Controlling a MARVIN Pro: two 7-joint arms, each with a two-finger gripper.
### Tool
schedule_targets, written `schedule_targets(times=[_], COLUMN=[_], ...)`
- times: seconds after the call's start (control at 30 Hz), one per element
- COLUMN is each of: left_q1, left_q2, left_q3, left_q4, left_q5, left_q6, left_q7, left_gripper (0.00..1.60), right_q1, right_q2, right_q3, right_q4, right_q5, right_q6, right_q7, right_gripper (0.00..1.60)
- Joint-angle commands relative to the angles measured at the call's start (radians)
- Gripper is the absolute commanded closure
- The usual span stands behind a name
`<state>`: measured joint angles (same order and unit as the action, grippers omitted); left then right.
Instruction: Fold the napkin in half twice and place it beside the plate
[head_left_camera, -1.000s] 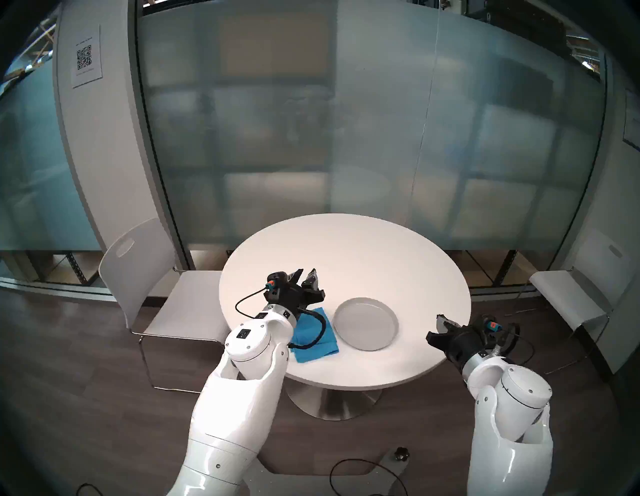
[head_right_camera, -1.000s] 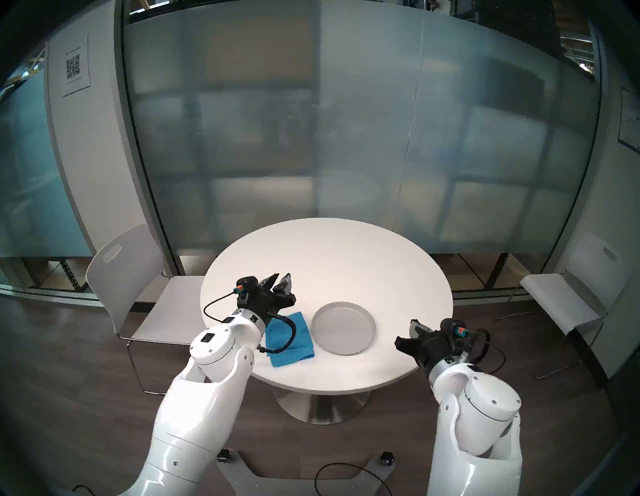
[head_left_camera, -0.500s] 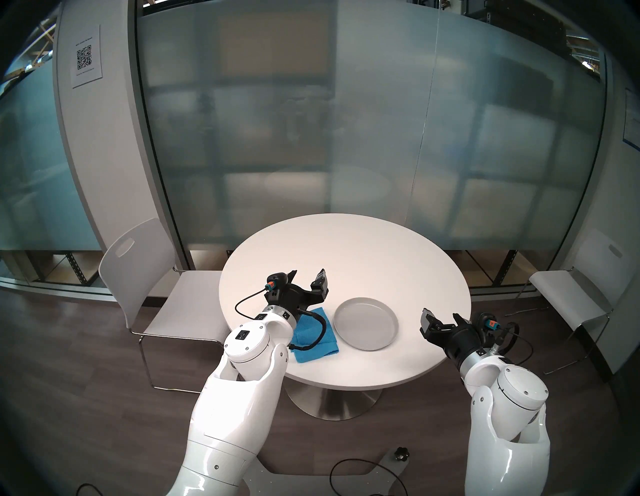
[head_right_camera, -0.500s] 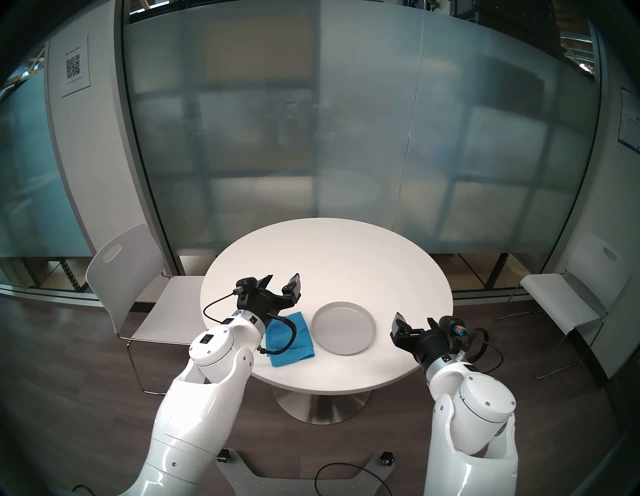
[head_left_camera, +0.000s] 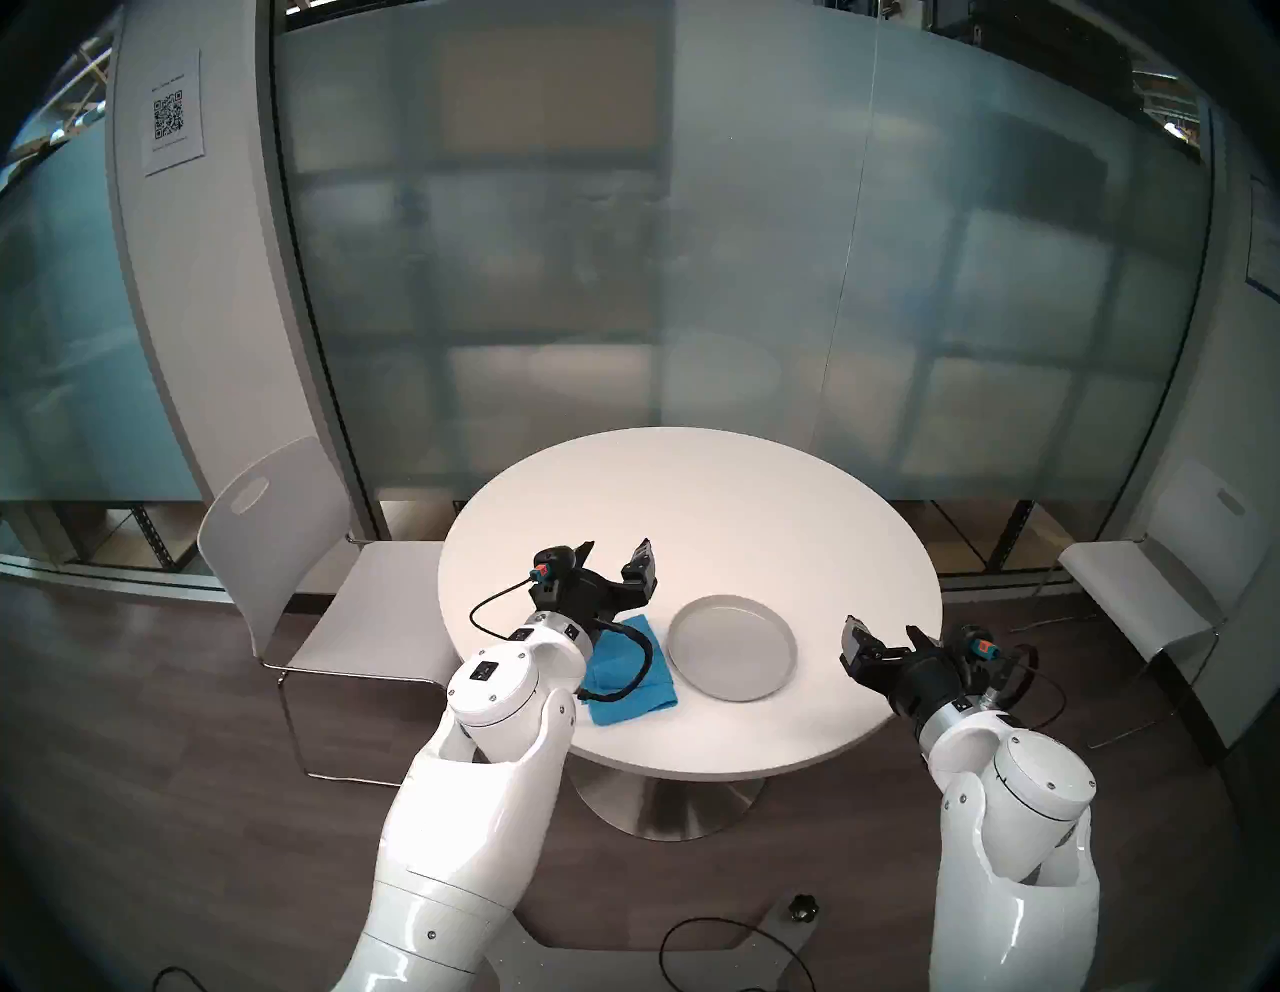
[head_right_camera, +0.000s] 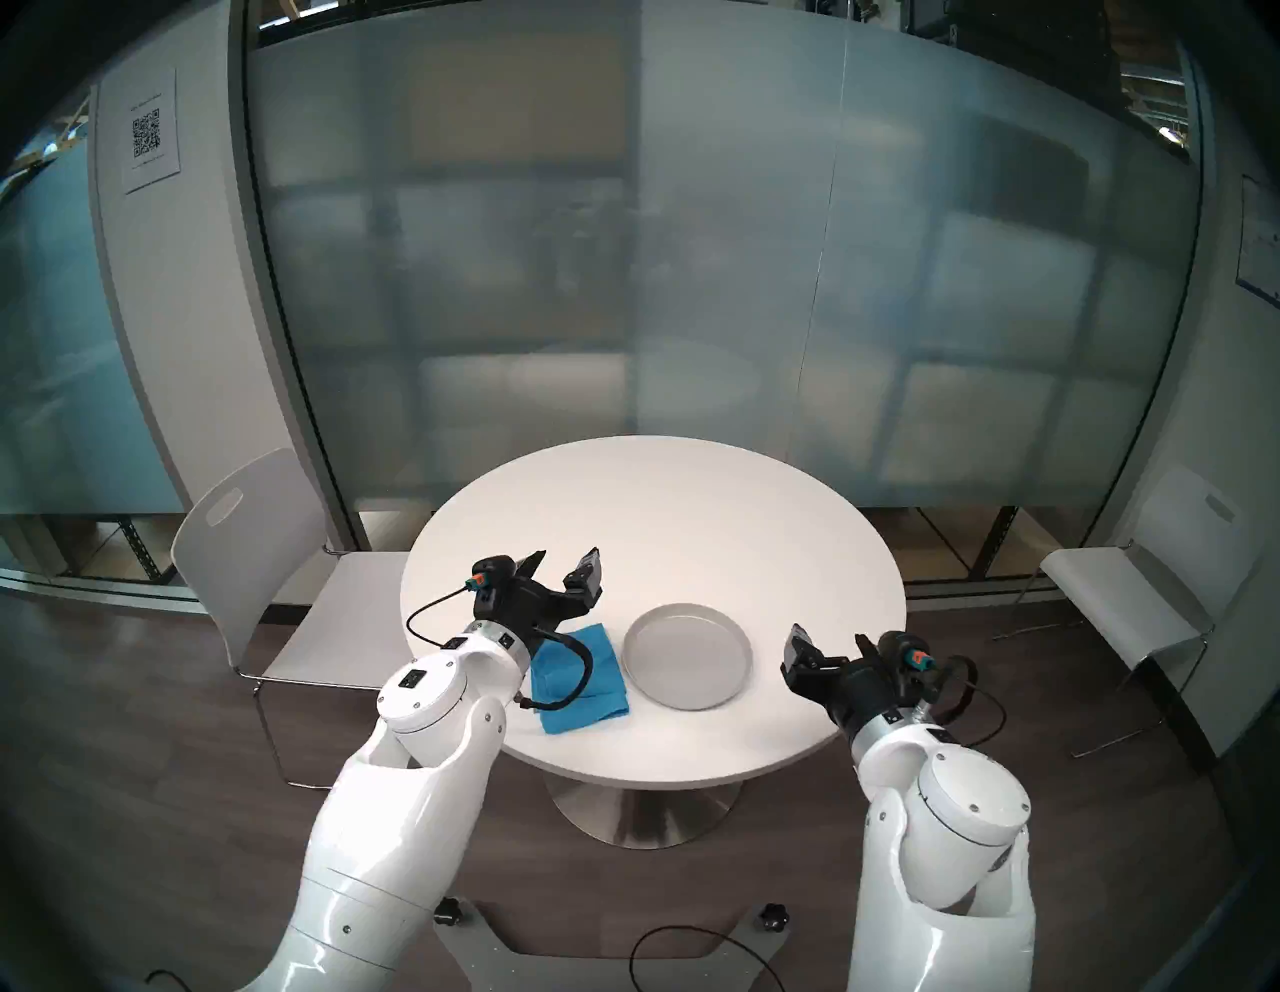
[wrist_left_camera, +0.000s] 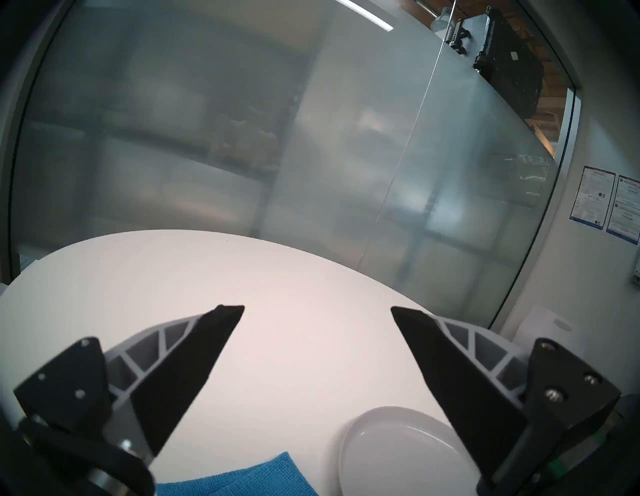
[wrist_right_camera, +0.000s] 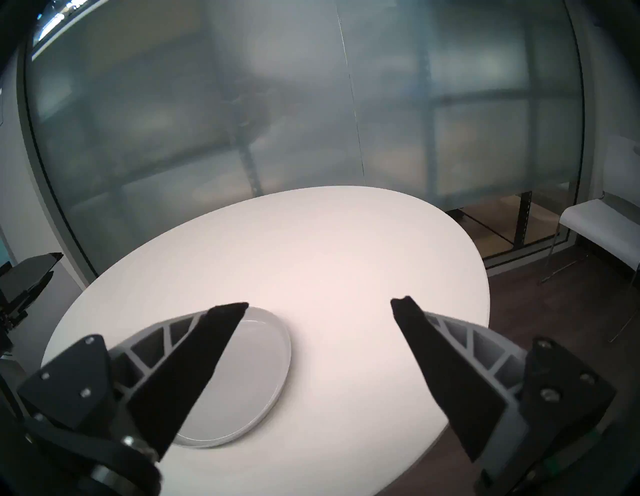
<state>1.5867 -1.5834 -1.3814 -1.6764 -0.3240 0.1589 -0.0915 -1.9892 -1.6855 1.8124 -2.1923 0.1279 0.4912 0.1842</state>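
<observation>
Napkin folded beside the plate, both claws gaping and empty.

Left gripper (head_left_camera: 618, 554) hangs level above the white round table (head_left_camera: 727, 499), jaws spread wide with nothing between them; the blue napkin (head_left_camera: 654, 682) lies behind and below it, under its wrist, folded small and just beside the grey plate (head_left_camera: 733, 648), which sits off to that claw's right. Right gripper (head_left_camera: 880, 634) hovers near the table's edge, equally wide and empty, the plate ahead to its left. The job looks about finished. The risk I see is the black cable (head_left_camera: 641, 668) drooping from the left wrist over the napkin: a careless retreat might snag the cloth and undo the fold.
</observation>
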Motion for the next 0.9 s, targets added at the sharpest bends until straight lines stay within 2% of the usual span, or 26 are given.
schedule_targets(times=[0.0, 0.87], left_q1=[-0.006, -0.006], left_q2=[-0.002, 0.0], left_q3=[0.001, 0.003], left_q4=[-0.025, -0.025], left_q5=[0.003, 0.002], left_q6=[-0.004, -0.005], left_q7=[0.003, 0.004], left_gripper=[0.0, 0.0], right_q1=[0.006, 0.006], right_q2=[-0.003, 0.0], right_q3=[-0.003, -0.004], right_q4=[-0.018, -0.018], right_q5=[0.004, 0.007], right_q6=[-0.012, -0.012], right_q7=[0.003, 0.0], right_gripper=[0.03, 0.03])
